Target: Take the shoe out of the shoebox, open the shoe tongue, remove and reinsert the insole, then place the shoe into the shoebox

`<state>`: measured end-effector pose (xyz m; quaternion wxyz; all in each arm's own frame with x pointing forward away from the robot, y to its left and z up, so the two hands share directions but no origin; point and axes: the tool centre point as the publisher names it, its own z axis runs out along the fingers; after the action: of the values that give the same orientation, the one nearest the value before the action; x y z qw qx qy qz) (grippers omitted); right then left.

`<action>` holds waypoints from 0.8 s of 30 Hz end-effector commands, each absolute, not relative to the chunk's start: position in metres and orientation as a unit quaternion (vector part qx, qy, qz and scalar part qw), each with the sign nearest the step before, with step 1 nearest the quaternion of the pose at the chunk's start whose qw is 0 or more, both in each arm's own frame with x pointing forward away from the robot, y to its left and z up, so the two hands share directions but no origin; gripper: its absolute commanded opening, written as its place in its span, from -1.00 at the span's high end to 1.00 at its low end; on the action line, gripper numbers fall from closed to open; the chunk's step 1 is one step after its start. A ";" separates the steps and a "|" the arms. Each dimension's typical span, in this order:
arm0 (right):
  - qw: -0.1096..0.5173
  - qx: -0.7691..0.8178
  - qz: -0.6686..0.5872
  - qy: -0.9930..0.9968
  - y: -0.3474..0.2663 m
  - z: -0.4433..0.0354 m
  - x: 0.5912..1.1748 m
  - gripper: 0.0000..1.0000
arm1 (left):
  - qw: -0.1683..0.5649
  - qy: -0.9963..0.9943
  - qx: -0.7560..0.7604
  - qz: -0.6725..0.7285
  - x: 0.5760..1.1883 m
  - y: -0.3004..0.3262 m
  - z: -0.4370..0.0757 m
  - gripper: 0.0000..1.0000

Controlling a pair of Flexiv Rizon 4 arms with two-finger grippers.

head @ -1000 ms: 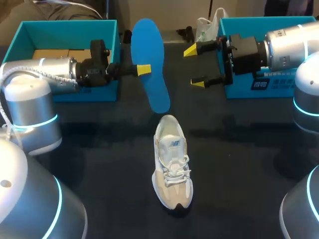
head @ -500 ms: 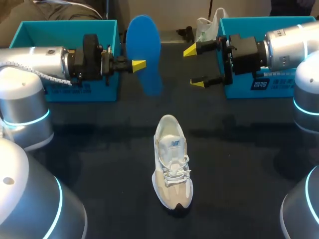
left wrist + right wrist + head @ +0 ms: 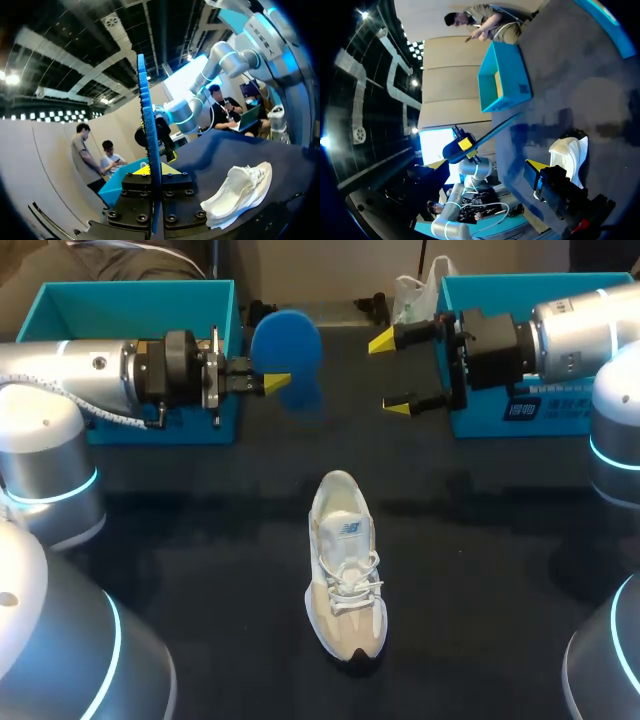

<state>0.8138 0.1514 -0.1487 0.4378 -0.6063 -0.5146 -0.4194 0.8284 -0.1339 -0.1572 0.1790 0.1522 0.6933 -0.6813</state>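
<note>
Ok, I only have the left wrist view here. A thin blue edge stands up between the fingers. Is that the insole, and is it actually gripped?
Observer: Yes. The head view shows the left gripper shut on the blue insole, held in the air beside the left shoebox.
Operator: And the other arm?
Observer: The right gripper is open and empty, in front of the right shoebox.
Operator: How does the shoe sit?
Observer: The shoe stands on its sole, toe toward the robot, apart from both grippers.

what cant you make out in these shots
- Head view: the right arm covers most of the right teal cardboard shoebox, hiding its contents.
- Head view: the blue foam insole hides one finger of the left tool.
- Left wrist view: the insole is edge-on, its faces unseen.
- Head view: the white and beige sneaker's inside is too small to tell.
</note>
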 end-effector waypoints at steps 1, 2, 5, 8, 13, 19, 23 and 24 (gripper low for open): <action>0.437 -0.608 -0.419 -0.514 0.153 -0.149 0.814 -1.00 | 0.294 0.673 0.235 -0.637 0.822 -0.131 -0.155 1.00; 0.437 -0.608 -0.419 -0.514 0.153 -0.149 0.814 -1.00 | 0.294 0.673 0.235 -0.637 0.822 -0.131 -0.155 1.00; 0.437 -0.608 -0.419 -0.514 0.153 -0.149 0.814 -1.00 | 0.294 0.673 0.235 -0.637 0.822 -0.131 -0.155 1.00; 0.437 -0.608 -0.419 -0.514 0.153 -0.149 0.814 -1.00 | 0.294 0.673 0.235 -0.637 0.822 -0.131 -0.155 1.00; 0.437 -0.608 -0.419 -0.514 0.153 -0.149 0.814 -1.00 | 0.353 0.638 0.302 -0.614 0.822 -0.135 -0.153 1.00; 0.437 -0.608 -0.419 -0.514 0.153 -0.149 0.814 -1.00 | 0.426 0.597 0.368 -0.572 0.821 -0.137 -0.147 1.00; 0.437 -0.608 -0.419 -0.514 0.153 -0.149 0.814 -1.00 | 0.475 0.578 0.415 -0.518 0.820 -0.133 -0.143 1.00; 0.437 -0.608 -0.419 -0.514 0.153 -0.149 0.814 -1.00 | 0.475 0.578 0.415 -0.518 0.820 -0.133 -0.143 1.00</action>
<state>0.8138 0.1518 -0.1484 0.4378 -0.6067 -0.5144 -0.4190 0.8244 -0.1346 -0.1437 0.4310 0.3780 0.5970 -0.5612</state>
